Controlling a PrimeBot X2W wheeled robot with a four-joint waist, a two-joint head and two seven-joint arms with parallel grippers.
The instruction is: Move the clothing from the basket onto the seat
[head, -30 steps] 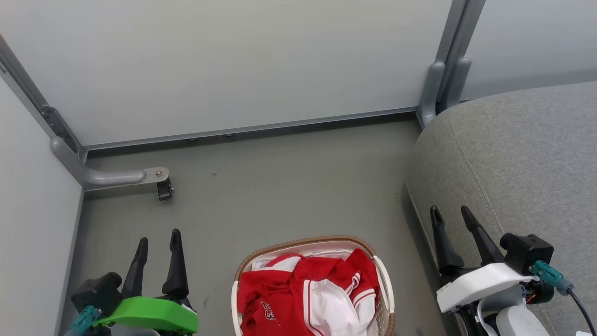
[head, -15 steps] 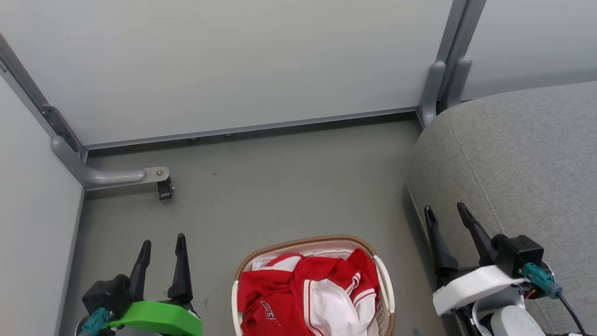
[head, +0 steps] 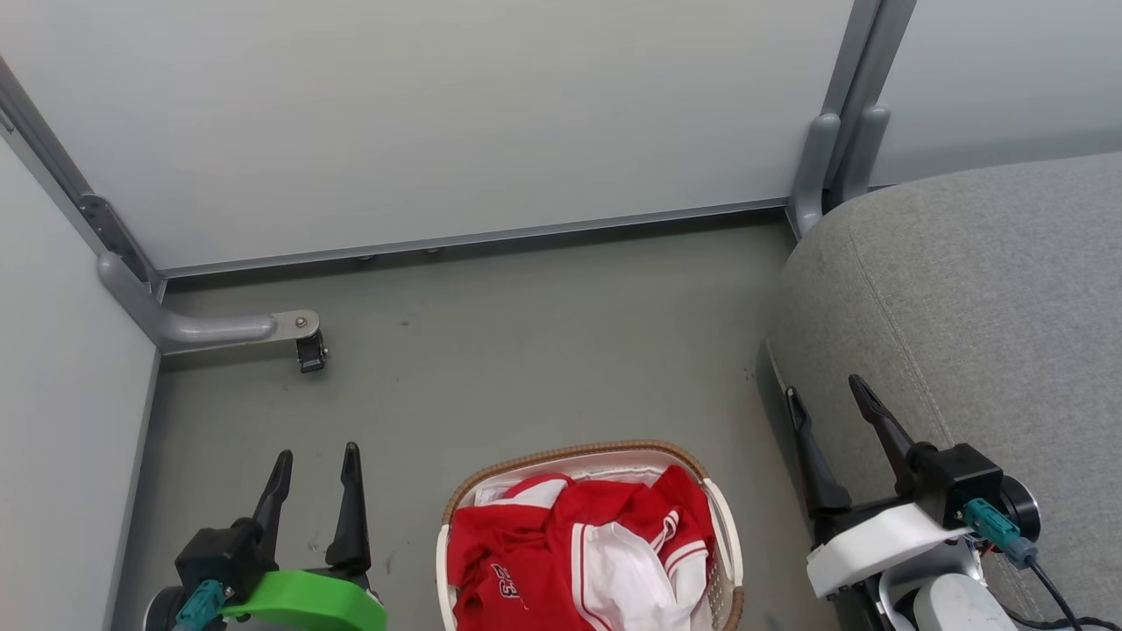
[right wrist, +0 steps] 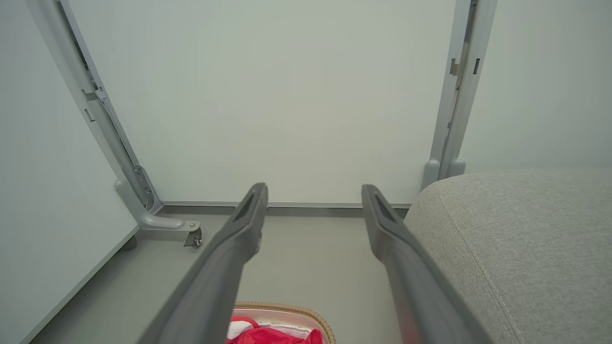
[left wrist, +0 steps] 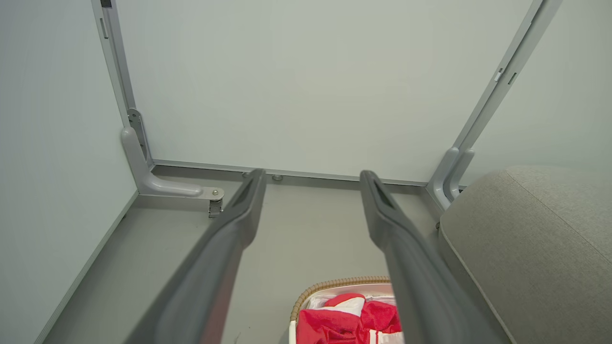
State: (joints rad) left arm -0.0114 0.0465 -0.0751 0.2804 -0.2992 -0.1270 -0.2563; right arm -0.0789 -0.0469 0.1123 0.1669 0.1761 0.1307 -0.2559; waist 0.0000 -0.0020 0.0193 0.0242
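Observation:
The red clothing [head: 561,543] with white stripes lies bunched inside the white basket [head: 723,526] with a brown woven rim, on the floor at the bottom middle of the head view. My left gripper [head: 317,460] stands open to the basket's left, nothing between its fingers. My right gripper [head: 827,394] is open too, to the basket's right, at the front edge of the grey seat [head: 990,289]. In the left wrist view the clothing [left wrist: 334,325] and basket [left wrist: 334,284] show low between the fingers; in the right wrist view the basket [right wrist: 287,308] rim, clothing [right wrist: 267,337] and seat [right wrist: 516,239] show.
Pale partition panels close off the far and left sides. A grey metal foot with a small castor [head: 308,355] juts onto the floor at the left. A grey post [head: 828,158] stands at the seat's far corner. Bare grey floor [head: 543,350] lies beyond the basket.
Both grippers have drifted: the left one to the right and lower in the view, the right one to the left and slightly up. Both stay open; the clothing lies unmoved.

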